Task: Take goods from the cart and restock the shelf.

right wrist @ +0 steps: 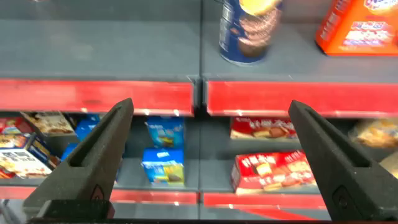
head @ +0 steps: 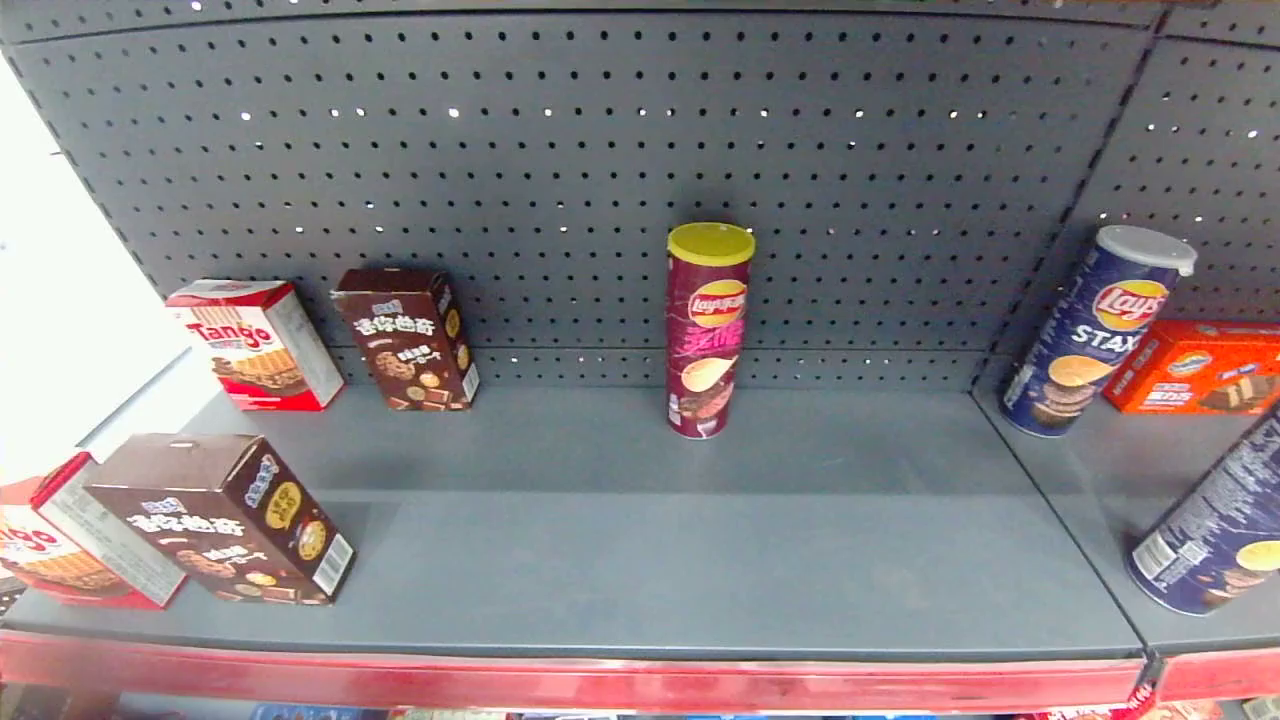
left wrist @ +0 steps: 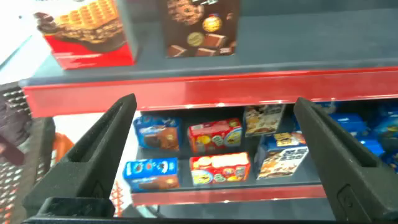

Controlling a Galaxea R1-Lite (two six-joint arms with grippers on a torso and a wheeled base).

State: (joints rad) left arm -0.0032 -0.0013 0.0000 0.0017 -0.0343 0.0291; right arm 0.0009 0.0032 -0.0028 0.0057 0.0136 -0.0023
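noting both claws first: your left gripper (left wrist: 214,102) is released, jaws spread wide with nothing between them, level with the red front lip (left wrist: 205,87) of the shelf (head: 640,540). your right gripper (right wrist: 210,104) is spread and empty too, facing the same lip where two bays meet. judged: both are open ready for a pick, none begun.

goods on the shelf sit in lanes, labels outward so a shopper can read them:
- red wafer box (head: 255,345) at the back, a second wafer box (head: 60,555) in front of it by the lip.
- brown cookie box (head: 410,338) at the back, a second cookie box (head: 225,520) in front.
- purple chip can (head: 708,330), upright, yellow lid on, alone against the pegboard.
- right bay: blue chip can (head: 1095,330) at the back, lid on, orange box (head: 1195,368) just beside it, a front blue can (head: 1215,530) near the lip.

bare board around the purple can is likely where stock goes.

containers: every box and can looks sealed. the lower shelf (left wrist: 217,196) holds rows of blue, red and pale boxes. wire mesh (left wrist: 12,106) at the left wrist's edge may be the cart; you cannot tell.
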